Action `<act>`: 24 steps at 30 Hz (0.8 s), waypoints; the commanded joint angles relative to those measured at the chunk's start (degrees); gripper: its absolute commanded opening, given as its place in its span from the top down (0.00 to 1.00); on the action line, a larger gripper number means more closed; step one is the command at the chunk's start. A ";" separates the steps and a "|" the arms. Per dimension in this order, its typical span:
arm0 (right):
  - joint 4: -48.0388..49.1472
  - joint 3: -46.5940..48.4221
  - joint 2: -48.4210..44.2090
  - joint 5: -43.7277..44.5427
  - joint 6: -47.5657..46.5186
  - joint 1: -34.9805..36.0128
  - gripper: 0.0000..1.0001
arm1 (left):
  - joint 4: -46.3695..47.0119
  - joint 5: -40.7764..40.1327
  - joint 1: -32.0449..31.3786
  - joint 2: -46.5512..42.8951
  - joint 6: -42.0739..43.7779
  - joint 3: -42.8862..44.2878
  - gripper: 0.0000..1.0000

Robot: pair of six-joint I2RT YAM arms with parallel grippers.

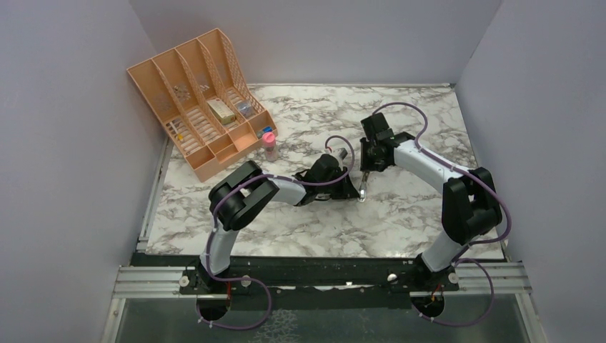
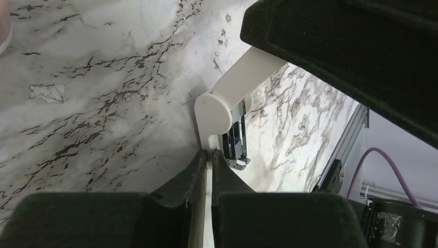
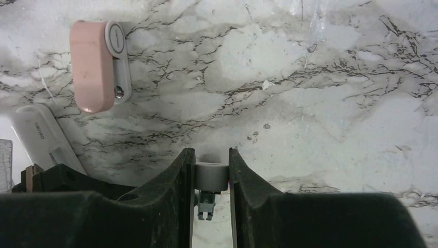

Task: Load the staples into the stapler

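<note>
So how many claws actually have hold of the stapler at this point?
2. The left claw pinches a thin white edge at the near end of the stapler. The right claw clamps its other end. Neither grip is hidden.

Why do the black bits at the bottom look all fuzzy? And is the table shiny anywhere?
Left wrist view: the left gripper sits very near the lens, so it blurs, while the white stapler looks sharper; pale glare washes the marble table. Right wrist view: the right gripper is dark and soft, the marble crisp. Top external view: even light, only faint shadows.
</note>
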 commanded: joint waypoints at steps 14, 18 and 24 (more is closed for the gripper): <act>-0.48 -9.06 -5.55 -6.53 1.83 0.42 0.79 | -2.31 -0.10 -0.52 4.99 -1.13 1.68 0.95; -1.15 -10.78 -6.70 -8.00 2.95 1.14 0.79 | -3.48 -0.15 -0.39 5.74 -0.48 2.76 0.95; -2.46 -11.96 -7.92 -8.01 4.03 2.65 0.79 | -4.04 -0.23 -0.12 6.21 -0.37 3.44 0.95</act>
